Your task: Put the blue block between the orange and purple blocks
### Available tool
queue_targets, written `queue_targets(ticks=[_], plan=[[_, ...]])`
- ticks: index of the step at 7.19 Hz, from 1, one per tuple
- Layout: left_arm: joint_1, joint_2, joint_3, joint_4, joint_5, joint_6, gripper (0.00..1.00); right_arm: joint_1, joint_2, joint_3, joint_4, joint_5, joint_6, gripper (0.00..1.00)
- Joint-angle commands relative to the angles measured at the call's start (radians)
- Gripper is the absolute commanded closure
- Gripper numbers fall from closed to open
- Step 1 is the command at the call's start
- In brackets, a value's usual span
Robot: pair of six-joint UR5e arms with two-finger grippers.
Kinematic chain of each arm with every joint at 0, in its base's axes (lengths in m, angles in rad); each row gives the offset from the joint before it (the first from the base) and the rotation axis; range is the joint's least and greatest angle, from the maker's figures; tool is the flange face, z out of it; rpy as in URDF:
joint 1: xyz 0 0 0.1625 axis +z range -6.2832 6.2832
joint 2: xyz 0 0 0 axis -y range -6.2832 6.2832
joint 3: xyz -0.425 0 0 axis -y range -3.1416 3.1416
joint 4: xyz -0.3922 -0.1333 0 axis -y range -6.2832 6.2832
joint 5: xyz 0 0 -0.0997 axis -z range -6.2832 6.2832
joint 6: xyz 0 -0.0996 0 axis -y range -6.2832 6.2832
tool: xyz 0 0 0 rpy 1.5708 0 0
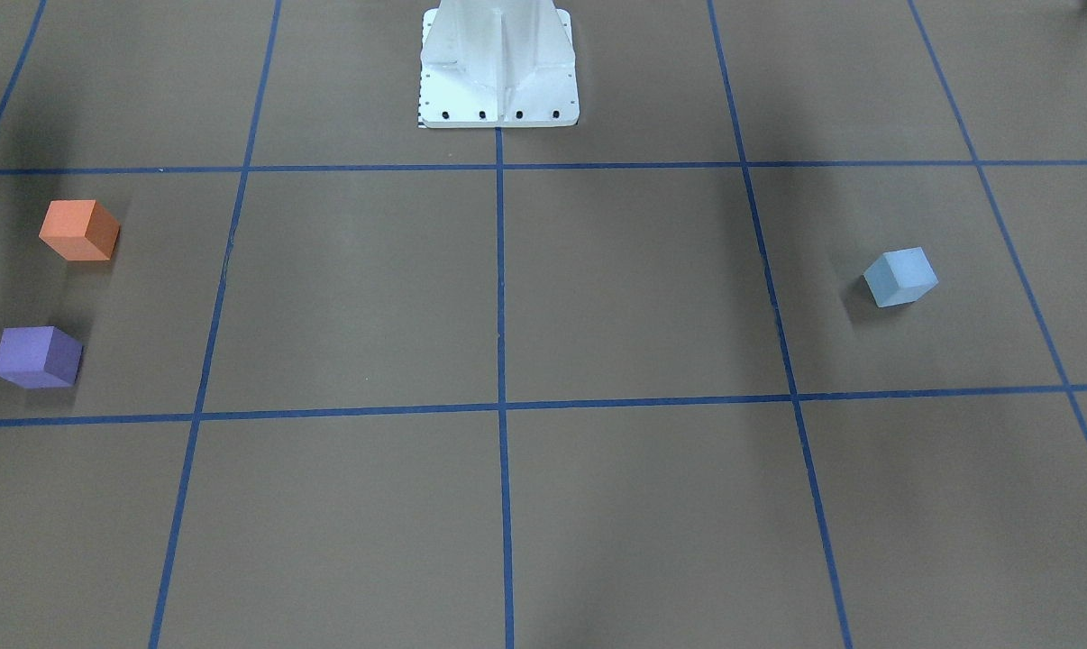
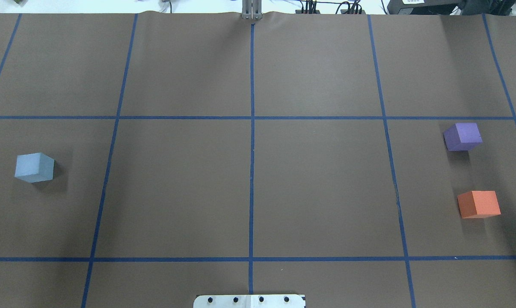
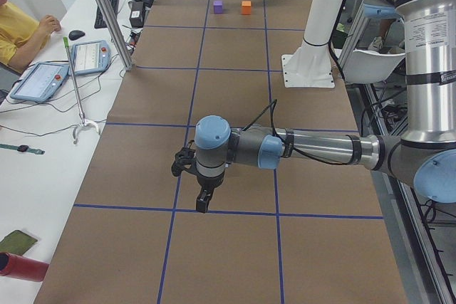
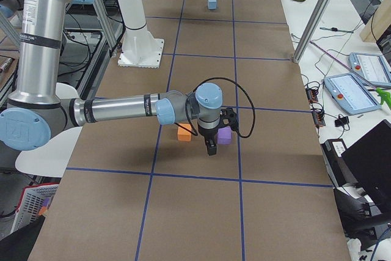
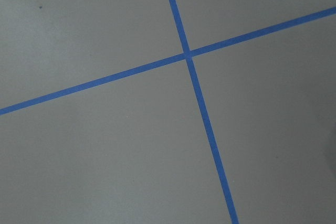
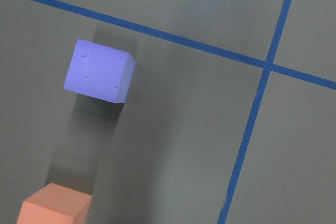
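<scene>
Blue block (image 2: 34,167) is noted at table's left, well apart from orange block (image 2: 478,204) & purple block (image 2: 462,136) at right. Judged light, stiff; best gripped across opp. flat faces. Left gripper (image 3: 203,201), right gripper (image 4: 211,146): fingers' state can't be told.

Brown gridded table (image 2: 318,184) bearing blue block (image 2: 34,167), purple block (image 2: 463,136) and orange block (image 2: 478,204)

The blue block (image 2: 34,167), a pale blue cube, sits flat on the table (image 2: 318,188) far out on the robot's left, alone and turned slightly askew. Well apart from it, on the robot's far right, the orange block (image 2: 478,204) lies nearer the robot and the purple block (image 2: 463,136) just beyond it. A bare gap separates these two. Both rest flat, and the purple top shows small dimples.
</scene>
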Motion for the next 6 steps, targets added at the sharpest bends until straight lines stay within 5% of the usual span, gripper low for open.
queue_targets(ticks=[1, 6], plan=[[0.000, 0.000, -0.010, 0.021, -0.006, 0.001, 0.00, 0.012, 0.023, 0.002, -0.057, -0.008, -0.001, 0.00], [-0.004, 0.061, -0.036, -0.022, -0.035, 0.004, 0.00, 0.034, 0.014, 0.008, -0.062, -0.048, 0.001, 0.00]])
